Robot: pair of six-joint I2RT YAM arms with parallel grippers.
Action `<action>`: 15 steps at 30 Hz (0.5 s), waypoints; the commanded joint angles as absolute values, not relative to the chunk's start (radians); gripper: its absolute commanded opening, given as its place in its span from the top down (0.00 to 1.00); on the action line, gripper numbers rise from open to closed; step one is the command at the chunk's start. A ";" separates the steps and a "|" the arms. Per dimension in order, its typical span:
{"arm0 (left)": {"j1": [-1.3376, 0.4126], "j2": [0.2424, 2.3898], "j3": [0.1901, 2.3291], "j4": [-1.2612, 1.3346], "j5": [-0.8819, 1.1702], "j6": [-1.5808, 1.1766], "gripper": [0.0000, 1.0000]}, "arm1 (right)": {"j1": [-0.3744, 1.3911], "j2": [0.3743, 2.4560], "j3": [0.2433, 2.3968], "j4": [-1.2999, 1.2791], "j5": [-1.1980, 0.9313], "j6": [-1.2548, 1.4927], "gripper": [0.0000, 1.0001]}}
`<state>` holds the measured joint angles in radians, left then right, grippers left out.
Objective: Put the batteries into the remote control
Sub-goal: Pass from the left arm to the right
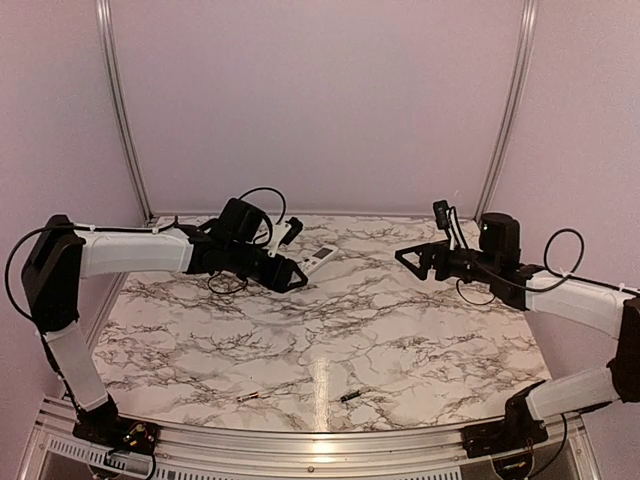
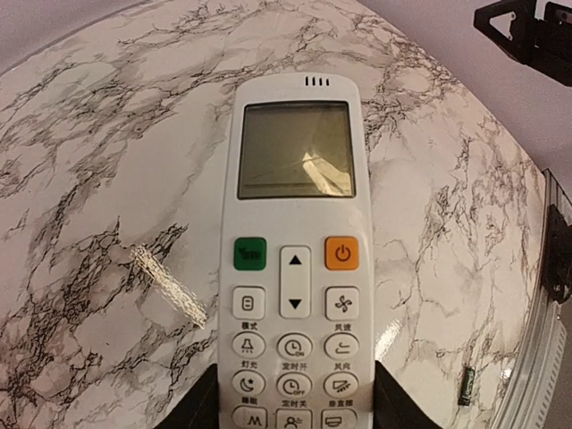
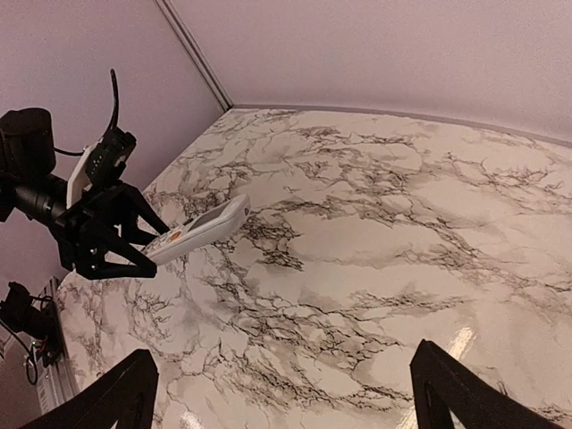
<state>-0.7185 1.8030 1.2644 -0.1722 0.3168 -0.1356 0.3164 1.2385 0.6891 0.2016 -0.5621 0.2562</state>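
The remote control (image 1: 319, 260) is white, with its screen and buttons facing up. My left gripper (image 1: 296, 273) is shut on its button end, and the screen end sticks out toward the table's middle. The left wrist view shows the remote (image 2: 295, 232) between my two dark fingers (image 2: 201, 402). It also shows in the right wrist view (image 3: 201, 228). My right gripper (image 1: 410, 256) is open and empty, held above the table's back right, well apart from the remote. The silvery battery (image 1: 250, 397) and the dark battery (image 1: 350, 396) lie near the front edge. The dark one also shows in the left wrist view (image 2: 465, 389).
The marble-patterned table (image 1: 400, 340) is enclosed by pink walls, with metal rails (image 1: 122, 110) in the back corners. A metal rim (image 1: 300, 440) runs along the front edge between the arm bases.
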 commanded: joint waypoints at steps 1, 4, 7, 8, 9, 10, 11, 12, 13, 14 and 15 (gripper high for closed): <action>-0.796 1.676 1.150 -0.040 0.239 -0.052 0.67 | 0.335 1.243 0.695 0.266 -0.646 0.397 0.06; -0.853 1.637 1.098 -0.011 0.144 -0.017 0.67 | 0.369 1.291 0.715 0.274 -0.674 0.496 0.08; -0.917 1.641 1.102 -0.009 0.042 0.034 0.68 | 0.421 1.332 0.732 0.291 -0.690 0.566 0.09; -0.938 1.645 1.105 -0.011 0.015 0.050 0.68 | 0.433 1.345 0.735 0.297 -0.696 0.586 0.10; -0.954 1.648 1.108 -0.009 -0.014 0.063 0.68 | 0.445 1.357 0.738 0.298 -0.698 0.602 0.10; -0.968 1.651 1.111 -0.010 -0.033 0.067 0.68 | 0.451 1.367 0.738 0.303 -0.701 0.617 0.10; -0.979 1.655 1.113 0.011 -0.041 0.073 0.69 | 0.456 1.378 0.733 0.315 -0.708 0.629 0.11; -0.988 1.658 1.117 0.020 -0.047 0.077 0.69 | 0.460 1.386 0.732 0.319 -0.712 0.639 0.12; -0.998 1.663 1.121 0.021 -0.055 0.080 0.69 | 0.462 1.392 0.731 0.320 -0.714 0.643 0.13; -1.007 1.666 1.124 0.021 -0.064 0.085 0.69 | 0.464 1.395 0.727 0.325 -0.718 0.647 0.14; -1.016 1.669 1.127 0.023 -0.073 0.091 0.69 | 0.466 1.396 0.721 0.336 -0.724 0.655 0.14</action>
<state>-0.9909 1.6585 1.1080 -0.0380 0.0147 0.0406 0.4530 1.3846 0.6930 0.2840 -0.6926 0.5850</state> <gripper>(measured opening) 0.496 0.866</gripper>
